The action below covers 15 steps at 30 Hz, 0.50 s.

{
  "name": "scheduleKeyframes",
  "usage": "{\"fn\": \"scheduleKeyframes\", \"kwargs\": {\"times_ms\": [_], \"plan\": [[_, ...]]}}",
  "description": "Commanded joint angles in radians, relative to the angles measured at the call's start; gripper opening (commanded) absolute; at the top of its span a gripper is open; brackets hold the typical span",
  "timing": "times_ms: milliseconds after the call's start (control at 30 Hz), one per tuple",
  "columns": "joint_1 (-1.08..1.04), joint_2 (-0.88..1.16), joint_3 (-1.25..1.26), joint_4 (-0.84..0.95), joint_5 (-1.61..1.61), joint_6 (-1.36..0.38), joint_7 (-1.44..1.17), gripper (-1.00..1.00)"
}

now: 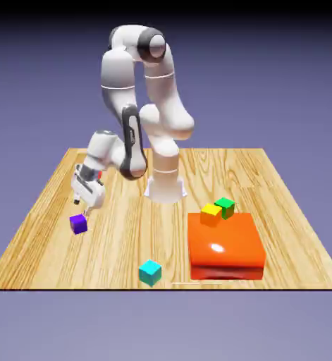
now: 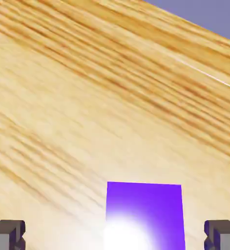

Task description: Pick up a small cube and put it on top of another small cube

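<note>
**Wooden bench, purple cube just under the pincer**

Wood-grain bench [image 1: 48, 233] carries the purple cube [image 1: 78, 224] near the exterior view's left edge. It sits just below the pincer [image 1: 85, 209], between the spread, empty fingertips [image 2: 7, 233] in the hand view; a short descent should straddle it.

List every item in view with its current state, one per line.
Gripper: open, fingers either side of the purple cube.
Purple cube: on the table, not gripped.
Cyan cube: on the table, alone.
Yellow cube: on the red block.
Green cube: beside yellow.
</note>
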State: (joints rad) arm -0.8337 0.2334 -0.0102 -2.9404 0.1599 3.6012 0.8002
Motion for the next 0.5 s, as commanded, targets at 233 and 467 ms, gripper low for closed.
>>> {"fn": "scheduleKeyframes", "kwargs": {"times_ms": [233, 467], "plan": [[-0.036, 0.276, 0.011, 0.132, -0.051, 0.143, 0.030, 0.00], [-0.012, 0.095, 0.004, 0.046, -0.018, 0.049, 0.010, -1.00]]}}
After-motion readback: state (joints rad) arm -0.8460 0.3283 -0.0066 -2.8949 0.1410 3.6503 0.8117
